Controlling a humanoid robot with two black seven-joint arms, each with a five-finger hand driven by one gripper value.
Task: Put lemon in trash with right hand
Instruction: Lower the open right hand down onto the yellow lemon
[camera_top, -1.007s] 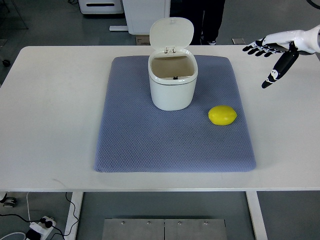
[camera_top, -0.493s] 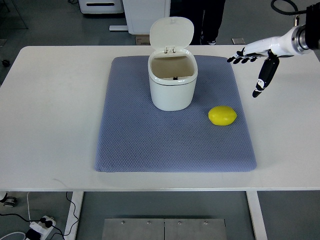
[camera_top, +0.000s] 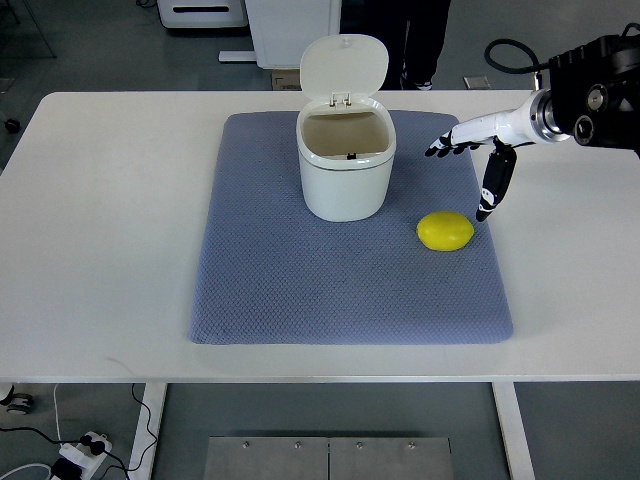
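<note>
So my right robot hand (camera_top: 470, 150) is out over the far right part of the mat, fingers spread wide and holding nothing. The four fingers (camera_top: 441, 146) point left toward the bin, and the thumb hangs down with its tip just beside the lemon, on its upper right. I can't tell from this steep angle whether the thumb is touching the lemon or hovering above it; looks like it's just short.

The lemon (camera_top: 445, 231) is sitting on the blue mat (camera_top: 300, 290), near the mat's right edge, in front and to the right of the trash bin. It's lying on its side, nothing around it, easy to get at.

The trash bin (camera_top: 345, 170) is the white one on the far half of the mat, lid (camera_top: 343, 66) flipped up and standing open at the back, so the opening is free. There's some small dark thing inside, too tiny to make out.

Progress-wise: honestly nothing is done yet. Lemon's not grasped, not lifted, definitely not in the bin. I'd call this the approach stage. What's left is basically everything: get the hand down around the lemon, close on it, carry it left over the open bin and let go. Short trip at least, since they're near each other.

My left arm isn't showing anywhere. The white tabletop (camera_top: 100, 220) carries the whole setup.
</note>
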